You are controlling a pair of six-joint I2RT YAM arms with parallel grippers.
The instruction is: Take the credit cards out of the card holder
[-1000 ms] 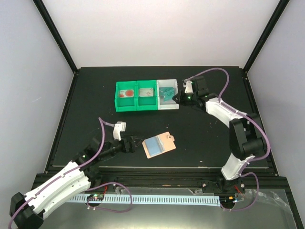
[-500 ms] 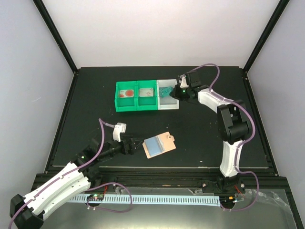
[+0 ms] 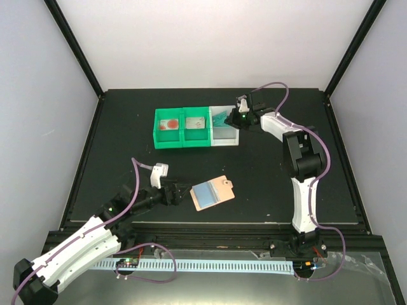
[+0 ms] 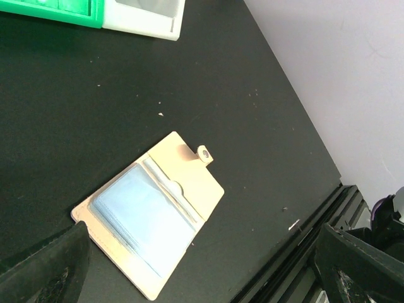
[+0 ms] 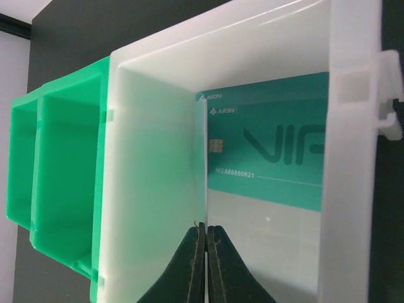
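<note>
**Left fingers (image 4: 38, 268) nearest the holder (image 4: 148, 224)**

Spread wide, they frame the open holder, which lies flat on the counter (image 4: 95, 113) just ahead, its long axis slanting across them. The right fingers (image 5: 189, 274), pressed together on a thin card, hang well apart from the holder over a white bin (image 5: 151, 189), with a teal card (image 5: 271, 151) just beyond their tips.

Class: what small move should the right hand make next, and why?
Probably draw the right hand back from the white bin: the teal card already sits inside it, and the hand is shut and seems to hold another.
</note>
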